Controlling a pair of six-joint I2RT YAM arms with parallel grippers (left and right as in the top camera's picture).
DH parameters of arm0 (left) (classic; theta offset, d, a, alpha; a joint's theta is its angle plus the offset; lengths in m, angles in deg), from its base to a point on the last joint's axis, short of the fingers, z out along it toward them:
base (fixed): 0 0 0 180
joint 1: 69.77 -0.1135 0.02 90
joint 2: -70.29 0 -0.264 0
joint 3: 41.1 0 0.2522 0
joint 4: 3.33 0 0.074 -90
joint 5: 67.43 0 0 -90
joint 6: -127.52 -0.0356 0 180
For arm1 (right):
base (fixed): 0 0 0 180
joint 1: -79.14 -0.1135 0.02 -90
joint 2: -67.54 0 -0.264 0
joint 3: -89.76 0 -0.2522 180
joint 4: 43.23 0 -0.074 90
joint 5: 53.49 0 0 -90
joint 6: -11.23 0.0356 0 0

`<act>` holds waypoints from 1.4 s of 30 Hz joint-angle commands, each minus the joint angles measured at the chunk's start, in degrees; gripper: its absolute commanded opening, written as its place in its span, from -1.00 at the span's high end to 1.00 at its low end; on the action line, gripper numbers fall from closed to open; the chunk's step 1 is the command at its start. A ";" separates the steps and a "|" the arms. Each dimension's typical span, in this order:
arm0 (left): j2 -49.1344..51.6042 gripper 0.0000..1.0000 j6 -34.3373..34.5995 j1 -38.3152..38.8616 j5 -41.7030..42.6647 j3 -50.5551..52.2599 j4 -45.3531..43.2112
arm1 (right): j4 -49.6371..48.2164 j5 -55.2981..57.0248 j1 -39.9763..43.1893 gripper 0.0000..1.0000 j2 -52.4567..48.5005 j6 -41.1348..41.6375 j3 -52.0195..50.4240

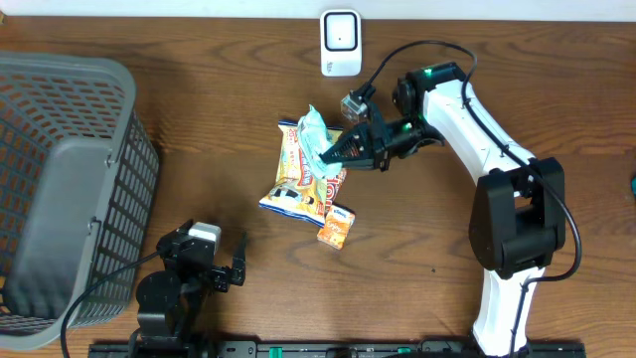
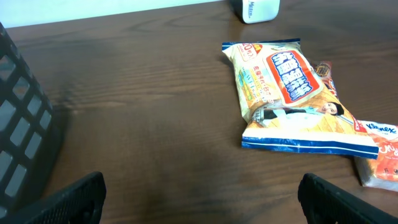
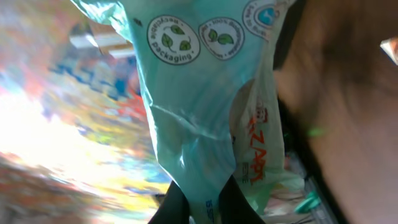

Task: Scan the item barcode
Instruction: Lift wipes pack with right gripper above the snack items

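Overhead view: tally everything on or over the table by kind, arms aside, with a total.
Yellow-orange plastic snack bag: 1
Small orange tissue pack: 1
Pale green plastic packet, held in the right gripper: 1
White box-shaped scanner: 1
Grey plastic mesh basket: 1
Red packet, partly under the snack bag: 1
Total: 6

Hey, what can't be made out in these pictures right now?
- Teal packet: no barcode shows; right wrist view gives eco labels and red lettering, and the right gripper covers part overhead.
- Snack bag: blurred in right wrist view, behind the packet.
- Kleenex pack: cut by left wrist view's right edge.
- Scanner: cut by its top edge.
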 commanded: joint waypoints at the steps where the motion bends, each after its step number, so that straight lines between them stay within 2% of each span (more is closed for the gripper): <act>1: -0.35 -0.97 -0.81 0.13 -0.17 0.72 1.20 | 3.26 2.12 -1.07 0.98 1.44 -23.74 0.00; 8: -0.35 -0.97 -0.81 0.13 -0.20 0.72 1.20 | 3.26 3.50 -4.42 0.98 1.55 -35.06 -0.22; 17: -0.35 -0.97 -0.81 0.13 -0.17 0.72 1.20 | 3.26 9.84 -5.16 0.98 1.62 -44.24 -0.55; 23: -0.35 -0.97 -0.81 0.13 -0.17 0.72 1.20 | 3.26 10.05 -5.09 0.98 1.62 -59.04 -5.31; 27: -0.35 -0.97 -0.81 0.13 -0.17 0.72 1.20 | 3.26 7.80 -4.57 0.98 1.62 -65.44 -9.73; 31: -0.35 -0.97 -0.81 0.13 -0.20 0.72 1.20 | 3.28 6.78 -3.48 0.98 1.62 -65.77 -12.96; 35: -0.35 -0.97 -0.81 0.13 -0.20 0.72 1.20 | 3.28 6.12 -2.47 0.98 2.08 -60.46 -13.53; 42: -0.35 -0.97 -0.81 0.13 -0.17 0.72 1.20 | 3.28 9.49 0.07 0.98 10.62 -39.12 -12.96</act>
